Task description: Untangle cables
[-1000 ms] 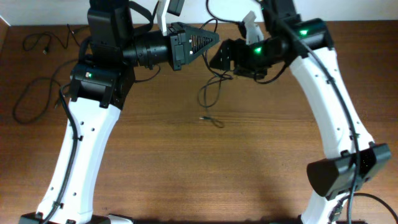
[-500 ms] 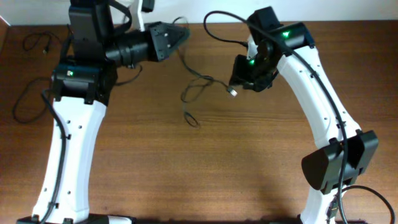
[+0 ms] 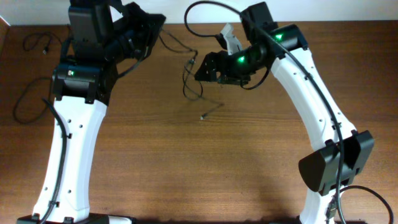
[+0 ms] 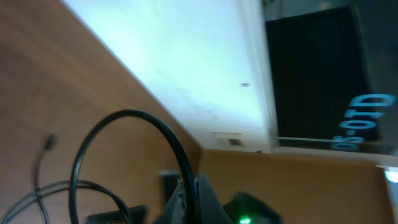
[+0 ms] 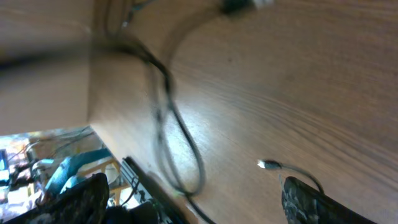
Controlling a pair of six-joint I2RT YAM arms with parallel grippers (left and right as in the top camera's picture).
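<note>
A thin black cable runs from my left gripper at the back of the table, loops down and ends in a small plug on the wood. The left gripper is shut on that cable; in the left wrist view its tips are pressed together round a black cord. My right gripper stands open just right of the loop, holding nothing. In the right wrist view the cable lies between its spread fingers, with a silvery plug near the right one.
Two more thin black cables lie at the far left: a loose loop and a smaller cord near the back corner. A thick black arm cable arcs above the right arm. The table's back edge is close behind both grippers.
My right gripper has opened, let go of the cable's plug end and swung left toward the loop. The left gripper drew back toward the rear edge, dragging the cable with it.
</note>
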